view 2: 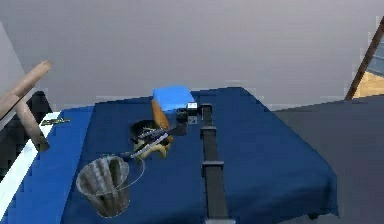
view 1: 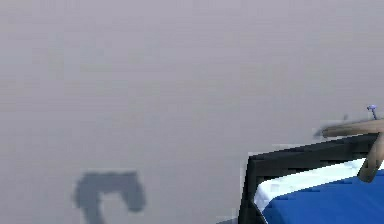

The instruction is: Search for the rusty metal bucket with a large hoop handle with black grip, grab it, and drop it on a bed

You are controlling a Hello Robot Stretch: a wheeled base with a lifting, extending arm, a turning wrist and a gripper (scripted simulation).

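A grey metal bucket (view 2: 104, 186) with a thin hoop handle stands upright on the blue bed (view 2: 270, 150), near the bed's front left in the arm side view. The dark arm (view 2: 211, 160) rises from the bottom edge and reaches out over the bed. At its far end the gripper (view 2: 150, 142) points left and down toward the bucket's handle. I cannot tell whether it touches the handle or holds anything, since the bedcover lies behind it. A blue and orange box (view 2: 172, 102) lies on the bed just beyond the gripper.
The forward view faces a plain grey wall (view 1: 150, 90). The bed's dark frame corner (view 1: 300, 165) and its blue cover sit at the lower right there. Wooden bars (view 2: 22, 95) lean at the arm side view's left, and a wooden post (view 2: 365, 72) stands at its right.
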